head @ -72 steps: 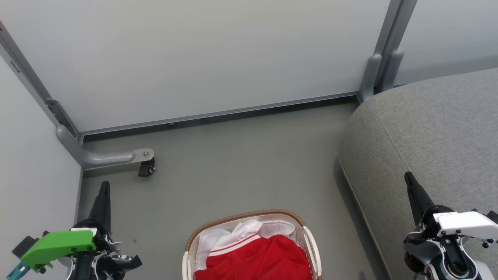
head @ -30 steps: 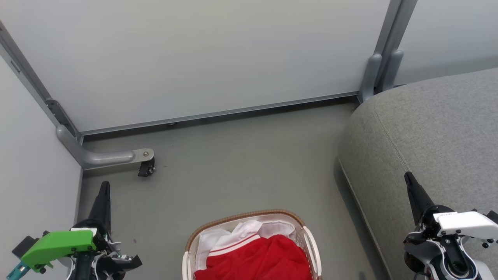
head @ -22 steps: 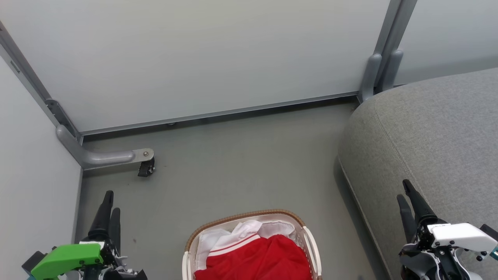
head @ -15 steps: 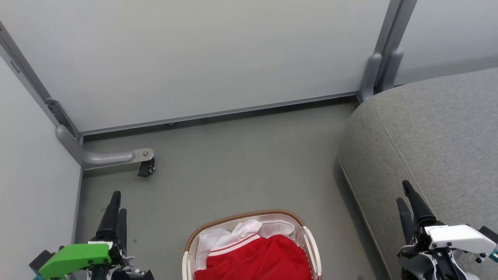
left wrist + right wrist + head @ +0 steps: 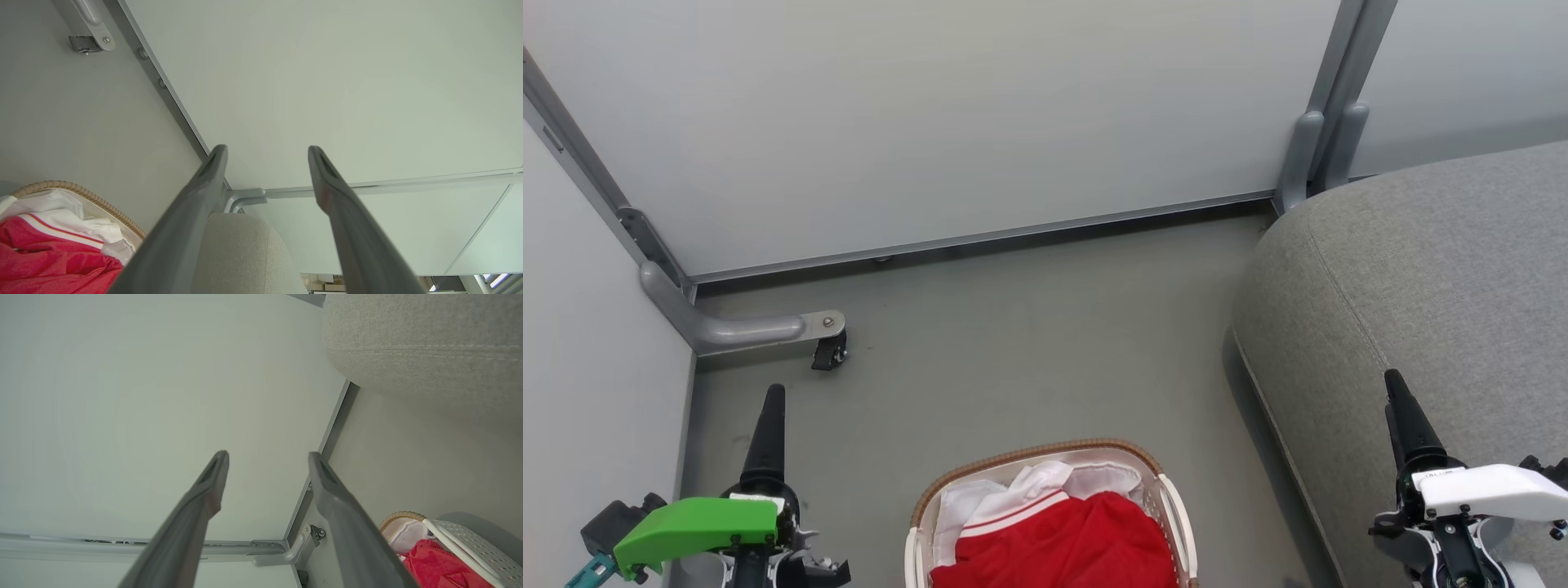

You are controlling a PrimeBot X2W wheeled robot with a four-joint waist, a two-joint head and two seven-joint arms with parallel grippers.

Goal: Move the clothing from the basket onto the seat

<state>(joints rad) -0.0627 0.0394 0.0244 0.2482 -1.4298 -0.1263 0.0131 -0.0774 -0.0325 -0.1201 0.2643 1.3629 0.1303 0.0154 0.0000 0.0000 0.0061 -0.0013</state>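
Clothing (image 5: 1062, 547), a red heap with a white stripe, lies in the basket (image 5: 1029, 454) and fills it up to the far rim, where some white cloth (image 5: 968, 506) shows. The basket stands on the floor (image 5: 1013, 343) close to the left edge of the seat (image 5: 1437, 269), probably so that the carry is short. In the head view the left gripper (image 5: 772, 394) hangs left of the basket and the right gripper (image 5: 1393, 380) shows against the seat near its left edge. Both are edge-on, well apart from the clothing and flanking it, likely poised for a reach down and inward. In the left wrist view the left gripper's fingers (image 5: 212, 163) are spread wide with nothing between them, aimed at the wall (image 5: 347, 81); the clothing (image 5: 49, 261) sits low to their left inside the rim, untouched. In the right wrist view the right gripper's fingers (image 5: 214, 465) likewise gape empty, and the clothing (image 5: 433, 563) lies off to their lower right in the basket, so nothing is grasped yet.
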